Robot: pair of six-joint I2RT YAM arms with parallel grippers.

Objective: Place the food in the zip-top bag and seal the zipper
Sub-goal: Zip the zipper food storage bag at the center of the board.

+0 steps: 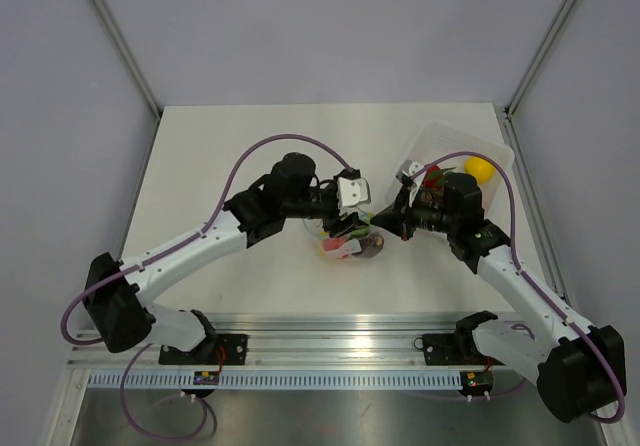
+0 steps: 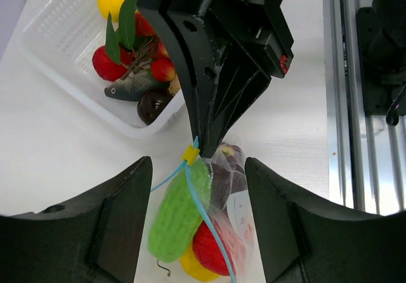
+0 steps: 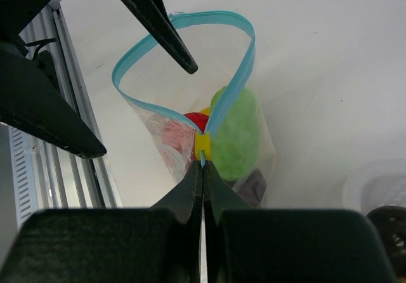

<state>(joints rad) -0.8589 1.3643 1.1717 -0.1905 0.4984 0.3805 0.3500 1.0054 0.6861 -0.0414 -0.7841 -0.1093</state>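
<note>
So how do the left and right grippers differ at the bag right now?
Fingers of the left gripper stand wide apart; those of the right gripper are pinched shut. The left holds nothing and straddles the zip-top bag; the right clamps the zipper end by the yellow slider. Both are at the bag's open mouth.

Bag point(image 3: 171, 143) mouth gapes wide, reachable from above. One left gripper point(image 2: 198, 164) finger point(image 3: 155, 26) hangs across it. Right gripper point(image 3: 203, 169), pinched on the zipper point(image 3: 190, 18) end, blocks that corner. Basket point(image 2: 57, 61) crowds just behind it. Table point(image 1: 230, 146) on the left is free.
</note>
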